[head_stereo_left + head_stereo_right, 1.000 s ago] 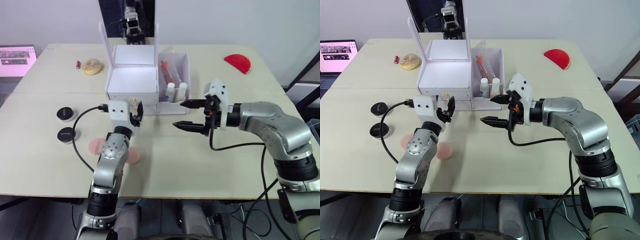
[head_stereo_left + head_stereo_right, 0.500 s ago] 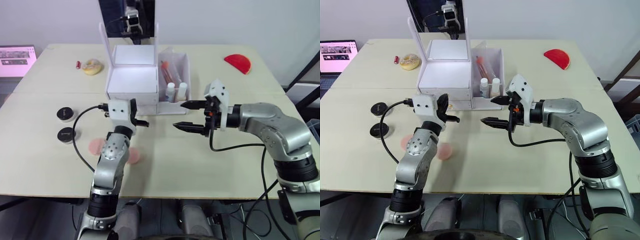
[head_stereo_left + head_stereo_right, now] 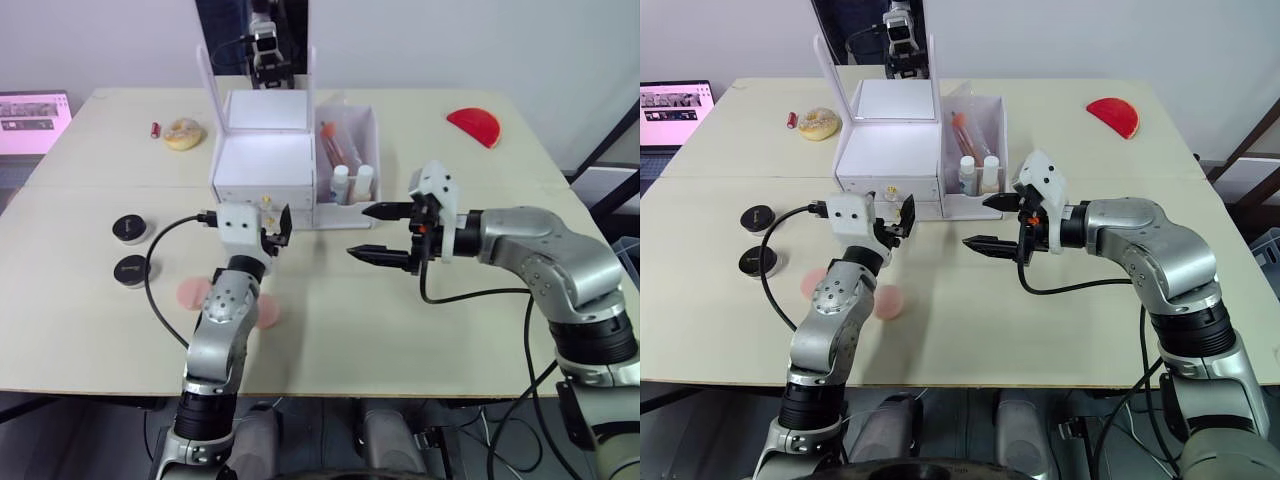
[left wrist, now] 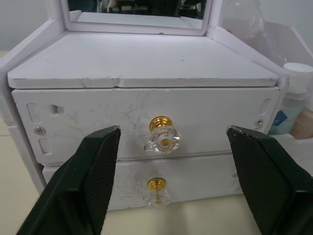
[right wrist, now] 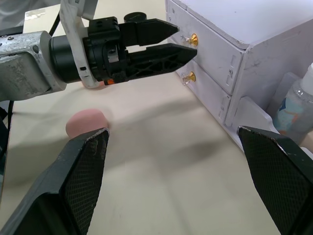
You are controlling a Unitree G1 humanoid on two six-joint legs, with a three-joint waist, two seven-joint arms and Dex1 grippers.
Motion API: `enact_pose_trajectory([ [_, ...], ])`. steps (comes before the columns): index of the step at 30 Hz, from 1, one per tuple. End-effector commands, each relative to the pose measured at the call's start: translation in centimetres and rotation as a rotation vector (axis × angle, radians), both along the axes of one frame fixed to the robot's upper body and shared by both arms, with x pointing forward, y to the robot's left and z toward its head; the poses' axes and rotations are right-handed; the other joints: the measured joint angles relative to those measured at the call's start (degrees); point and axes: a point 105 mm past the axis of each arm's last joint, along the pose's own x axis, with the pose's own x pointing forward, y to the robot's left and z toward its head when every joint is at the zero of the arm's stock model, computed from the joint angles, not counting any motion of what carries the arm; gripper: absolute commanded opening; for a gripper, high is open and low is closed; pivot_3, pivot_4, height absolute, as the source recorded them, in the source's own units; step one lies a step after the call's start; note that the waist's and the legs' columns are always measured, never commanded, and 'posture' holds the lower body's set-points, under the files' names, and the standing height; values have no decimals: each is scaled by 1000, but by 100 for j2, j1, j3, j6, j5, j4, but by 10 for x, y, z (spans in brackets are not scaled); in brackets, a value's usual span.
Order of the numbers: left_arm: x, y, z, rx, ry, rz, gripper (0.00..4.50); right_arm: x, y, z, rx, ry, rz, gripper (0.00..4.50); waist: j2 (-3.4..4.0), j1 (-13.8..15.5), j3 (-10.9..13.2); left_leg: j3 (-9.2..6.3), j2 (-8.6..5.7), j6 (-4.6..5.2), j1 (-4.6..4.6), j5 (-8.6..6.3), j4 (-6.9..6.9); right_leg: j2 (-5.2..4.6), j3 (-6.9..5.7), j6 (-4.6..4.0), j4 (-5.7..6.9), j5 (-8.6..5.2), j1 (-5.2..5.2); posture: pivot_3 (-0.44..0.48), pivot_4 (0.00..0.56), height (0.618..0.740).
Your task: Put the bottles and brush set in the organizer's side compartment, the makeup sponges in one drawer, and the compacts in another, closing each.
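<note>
- Organizer [image 3: 265, 160]: one white unit at the table's [image 3: 420, 320] middle rear, mirror lid raised, two drawers, both shut; no readable writing on it.
- Drawer knobs: two, gold with clear tips; the upper knob [image 4: 163, 135] sits centred between the left gripper's [image 3: 276, 229] spread fingers, untouched; the lower knob [image 4: 157, 190] is directly beneath.
- Left gripper: released, holding nothing, just before the drawer fronts.
- Right gripper [image 3: 378, 233]: fingers apart, empty, near the side compartment's [image 3: 362, 128] front, pointing toward the left gripper.
- Bottles: two white-capped [image 3: 353, 183], upright at the front of the side compartment; a blue label shows, text illegible.
- Brush set [image 3: 335, 145]: one clear pouch behind the bottles.
- Makeup sponges: two pink [image 3: 889, 301], beside the left arm.
- Compacts: two black [image 3: 131, 228], at table's left; lid markings unreadable.
</note>
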Motion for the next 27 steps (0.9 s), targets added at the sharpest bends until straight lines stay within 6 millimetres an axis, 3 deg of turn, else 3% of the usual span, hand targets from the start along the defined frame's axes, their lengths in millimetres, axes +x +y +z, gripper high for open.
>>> enact_pose_trajectory([
  [1,2,1,7,-2,-24,13,3411,-5,1,11,-2,-51,19,4500,0,1,0,0,0,0,0,0,0,0,0,0,0,0,0,0,150,739],
  [12,9,-7,8,-29,-26,-15,3411,-5,1,13,-3,-60,16,4500,-1,1,0,0,0,0,0,0,-2,0,-1,2,-1,-1,0,0,150,739],
  [15,9,-6,9,-36,-34,-17,2646,-5,1,13,-3,-59,14,4500,-1,6,0,0,0,0,0,0,-1,0,-1,1,0,-1,0,0,150,739],
  [20,10,-7,11,-36,-43,-20,279,-6,0,11,-7,-56,12,4500,0,3,0,0,0,0,0,0,-3,0,-1,2,-1,-1,-1,0,150,739],
  [27,7,-6,10,-32,-39,-24,262,-6,0,11,-9,-55,12,4500,0,3,0,0,0,0,-1,0,-3,0,-1,2,-3,-1,-1,0,150,739],
])
